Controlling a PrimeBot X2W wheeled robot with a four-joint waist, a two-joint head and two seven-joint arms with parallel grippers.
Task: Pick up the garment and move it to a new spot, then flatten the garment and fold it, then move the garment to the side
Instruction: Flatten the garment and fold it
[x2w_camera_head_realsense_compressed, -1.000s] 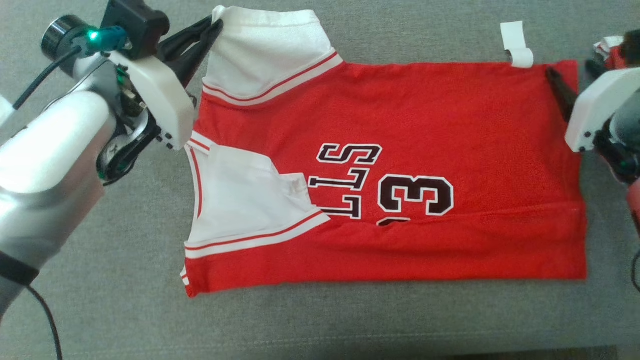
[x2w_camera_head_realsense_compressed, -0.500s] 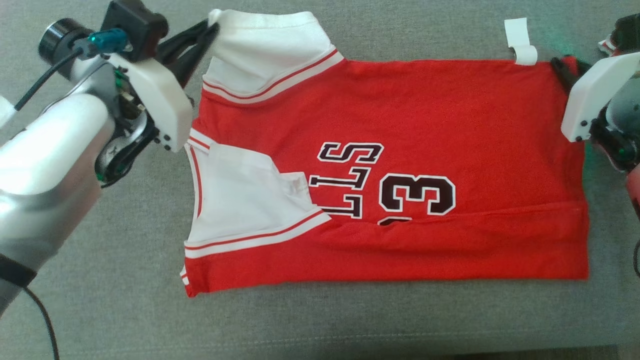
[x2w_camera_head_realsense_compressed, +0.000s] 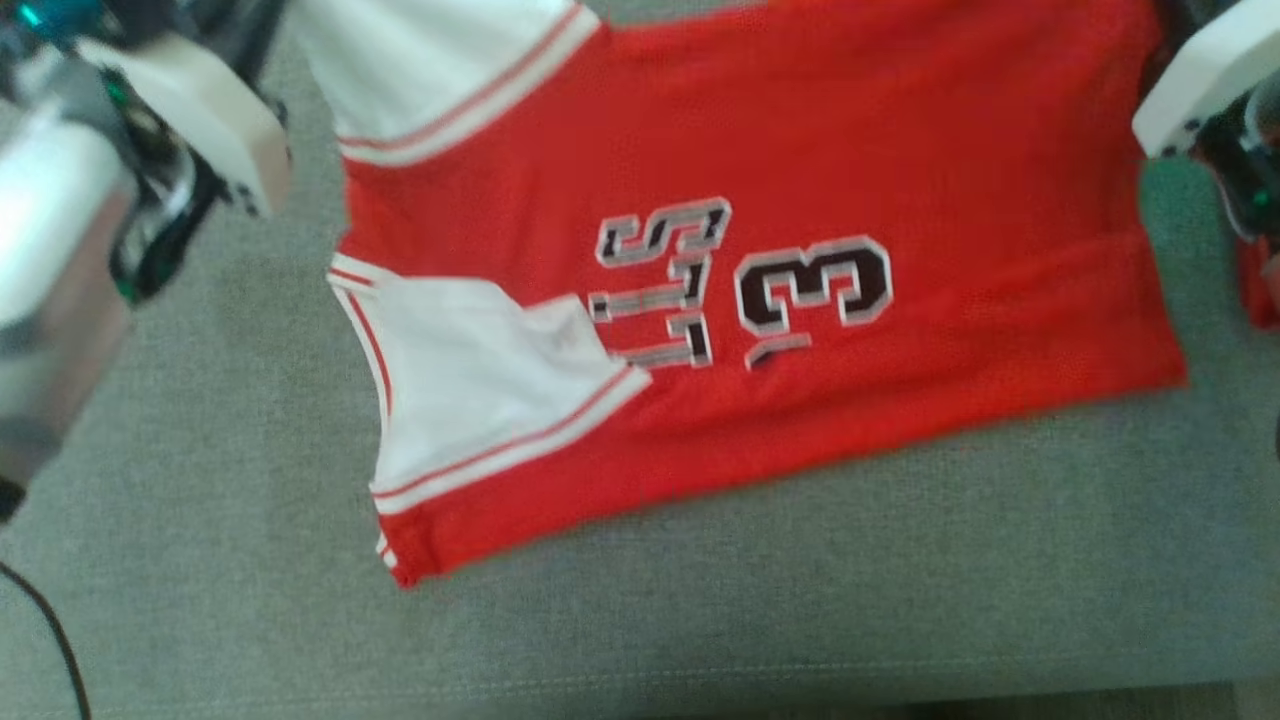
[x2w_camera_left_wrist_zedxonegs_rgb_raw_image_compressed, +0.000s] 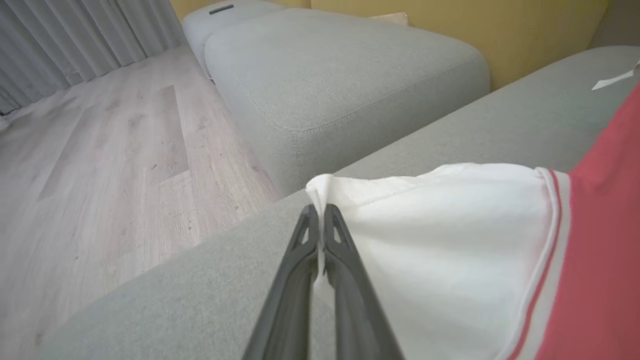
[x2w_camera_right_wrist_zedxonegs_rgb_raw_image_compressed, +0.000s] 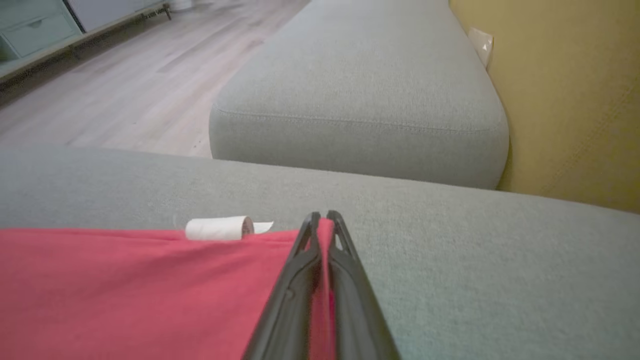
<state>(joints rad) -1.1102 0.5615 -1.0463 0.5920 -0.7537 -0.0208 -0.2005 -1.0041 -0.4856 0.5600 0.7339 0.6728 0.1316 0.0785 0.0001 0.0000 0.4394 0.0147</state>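
Head view: one red-and-white garment (x2w_camera_head_realsense_compressed: 850, 120) lies spread on the grey sofa cushion (x2w_camera_head_realsense_compressed: 700, 620), with its two far corners up by the arms. Left wrist view: the left pincer (x2w_camera_left_wrist_zedxonegs_rgb_raw_image_compressed: 317, 217) is clamped on the garment's white corner. Right wrist view: the right pincer (x2w_camera_right_wrist_zedxonegs_rgb_raw_image_compressed: 322, 220) is clamped on a red corner, with one curled white tag (x2w_camera_right_wrist_zedxonegs_rgb_raw_image_compressed: 217, 228) just beside it.

Red jersey (x2w_camera_head_realsense_compressed: 800, 140) with white striped sleeves, black numerals; grey sofa (x2w_camera_head_realsense_compressed: 700, 620).

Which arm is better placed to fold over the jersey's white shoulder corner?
Left: the left gripper is shut on that white corner of the jersey; the right gripper pinches a red corner.
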